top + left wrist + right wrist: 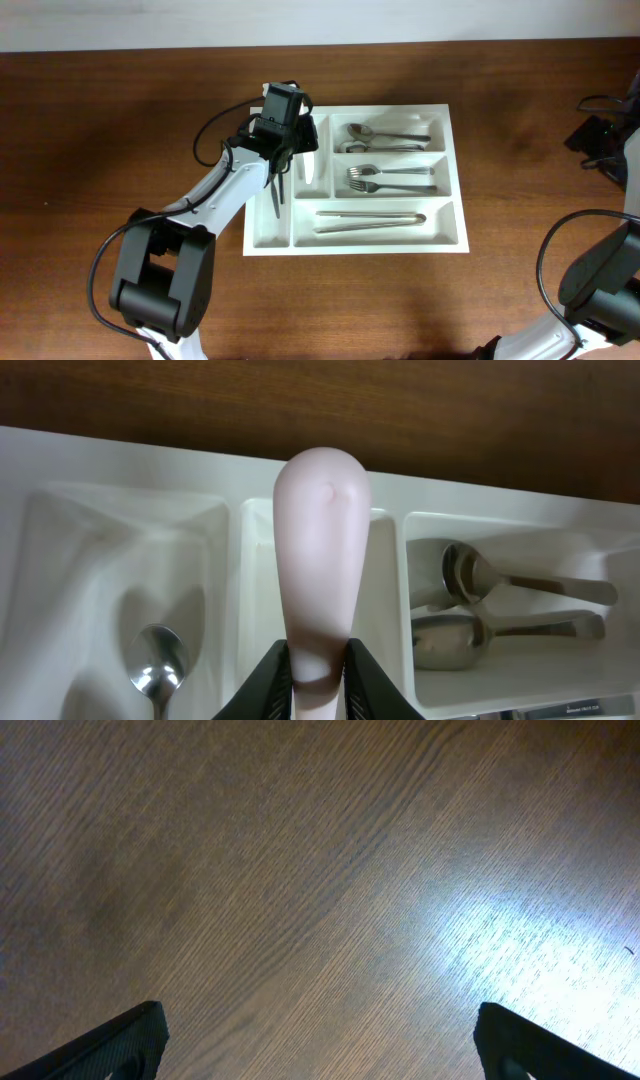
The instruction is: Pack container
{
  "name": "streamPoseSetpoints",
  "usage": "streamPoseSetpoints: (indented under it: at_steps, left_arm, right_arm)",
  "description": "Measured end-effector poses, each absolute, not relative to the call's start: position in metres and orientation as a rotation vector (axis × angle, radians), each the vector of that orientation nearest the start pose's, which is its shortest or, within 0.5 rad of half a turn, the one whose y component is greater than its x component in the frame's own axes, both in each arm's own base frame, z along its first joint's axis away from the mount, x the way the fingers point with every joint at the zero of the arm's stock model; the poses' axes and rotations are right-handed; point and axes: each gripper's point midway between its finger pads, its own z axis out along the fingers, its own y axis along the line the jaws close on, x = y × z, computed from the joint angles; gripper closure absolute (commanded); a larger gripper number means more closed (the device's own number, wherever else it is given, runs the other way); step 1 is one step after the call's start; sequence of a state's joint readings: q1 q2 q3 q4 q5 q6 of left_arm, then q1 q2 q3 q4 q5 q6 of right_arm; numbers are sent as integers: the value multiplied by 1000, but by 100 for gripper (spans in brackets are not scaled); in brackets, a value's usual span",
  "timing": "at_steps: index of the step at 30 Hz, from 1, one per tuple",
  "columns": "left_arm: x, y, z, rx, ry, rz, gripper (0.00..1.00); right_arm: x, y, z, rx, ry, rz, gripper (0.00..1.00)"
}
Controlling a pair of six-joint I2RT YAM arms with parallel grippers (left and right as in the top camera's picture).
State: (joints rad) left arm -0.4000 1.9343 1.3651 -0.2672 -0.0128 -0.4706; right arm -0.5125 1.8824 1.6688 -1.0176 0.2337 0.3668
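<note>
The container (455,243) is a big white cutlery tray at mid-table. My left gripper (288,150) hangs over its back left corner. In the left wrist view my left gripper (320,682) is shut on a pale, rounded utensil handle (322,530), a finger pressed against each side. The handle points along the second narrow compartment (385,590). A white piece (310,168) shows there from above. My right gripper (320,1040) is open over bare wood, with nothing between its fingers.
Two spoons (385,135) lie in the back wide compartment, forks (390,178) in the middle one, tongs (370,218) in the front one. A spoon (155,660) lies in the leftmost narrow compartment. Black cables and gear (600,135) sit at the right edge.
</note>
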Motion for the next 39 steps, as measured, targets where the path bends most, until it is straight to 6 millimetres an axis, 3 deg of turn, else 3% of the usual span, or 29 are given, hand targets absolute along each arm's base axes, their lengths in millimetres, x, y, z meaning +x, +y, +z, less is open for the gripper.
streamPoseSetpoints:
  at_steps: [10, 13, 14, 15, 18, 22, 26, 31, 35, 39]
  left_arm:
    - [477, -199, 95, -88, 2445, -379, 58]
    - [478, -200, 95, -77, 2441, -376, 25]
    - [479, -200, 96, -62, 2439, -372, 6]
    - [479, -200, 97, -50, 2437, -367, 1]
    - [486, -202, 111, 23, 2411, -345, 1]
    - [493, -198, 150, 115, 2344, -313, 1]
    - [483, -168, 205, 106, 2281, -255, 1]
    - [444, -98, 272, 35, 2247, -120, 1]
    - [405, -49, 308, -55, 2232, -35, 1]
    - [365, -16, 334, -129, 2206, 9, 1]
  right_arm:
    - [358, -247, 144, 1241, 2509, -363, 1]
    - [358, -247, 144, 1242, 2508, -362, 1]
    - [358, -247, 144, 1242, 2508, -362, 1]
    - [358, -247, 144, 1241, 2509, -363, 1]
    - [358, -247, 144, 1241, 2508, -363, 1]
    - [358, -247, 144, 1241, 2508, -363, 1]
    - [358, -247, 144, 1241, 2508, -363, 1]
    - [358, -247, 144, 1242, 2509, -362, 2]
    - [358, -247, 144, 1241, 2509, -363, 1]
    - [358, -247, 144, 1241, 2509, -363, 1]
